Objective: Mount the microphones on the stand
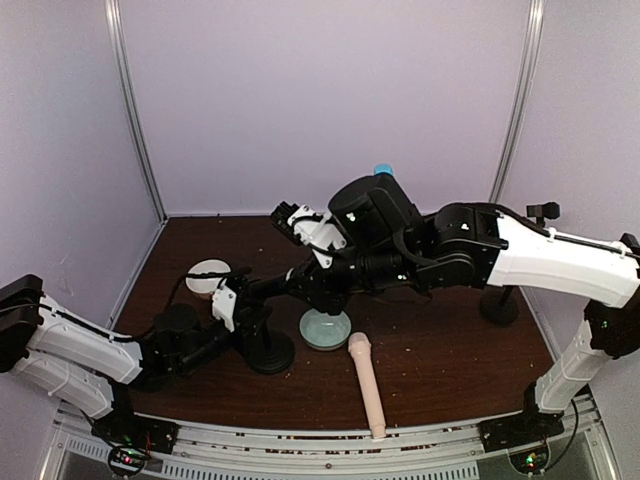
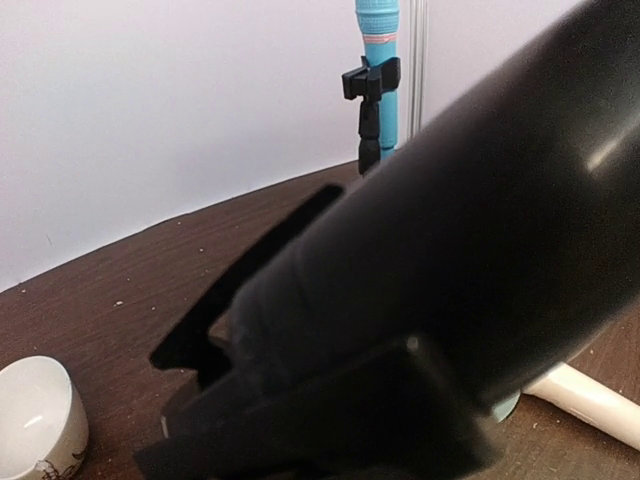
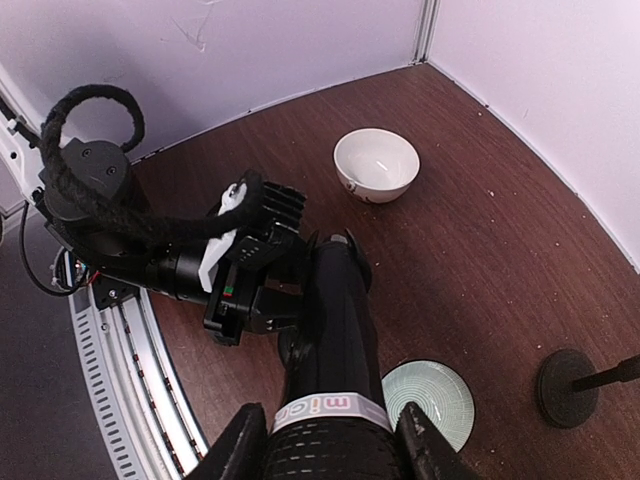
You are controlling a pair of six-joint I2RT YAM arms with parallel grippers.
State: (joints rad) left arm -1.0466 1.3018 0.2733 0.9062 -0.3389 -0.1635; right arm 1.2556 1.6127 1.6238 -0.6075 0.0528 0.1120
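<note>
My right gripper (image 3: 325, 445) is shut on the head end of the black microphone (image 3: 335, 320). Its handle slants down to the clip of a black stand (image 1: 268, 352) near the table's front. My left gripper (image 3: 275, 295) is shut on that stand just below the clip. In the left wrist view the black microphone (image 2: 480, 230) fills most of the picture and hides the left fingers. The light blue microphone (image 2: 378, 40) stands upright in a clip on a stand at the back, its tip (image 1: 383, 170) showing behind the right arm. The pale pink-beige microphone (image 1: 366, 385) lies on the table near the front edge.
A pale green bowl (image 1: 325, 329) sits right beside the stand's base, and a white bowl (image 1: 208, 275) lies further left. Another round stand base (image 1: 498, 305) stands at the right. Purple walls close the table on three sides.
</note>
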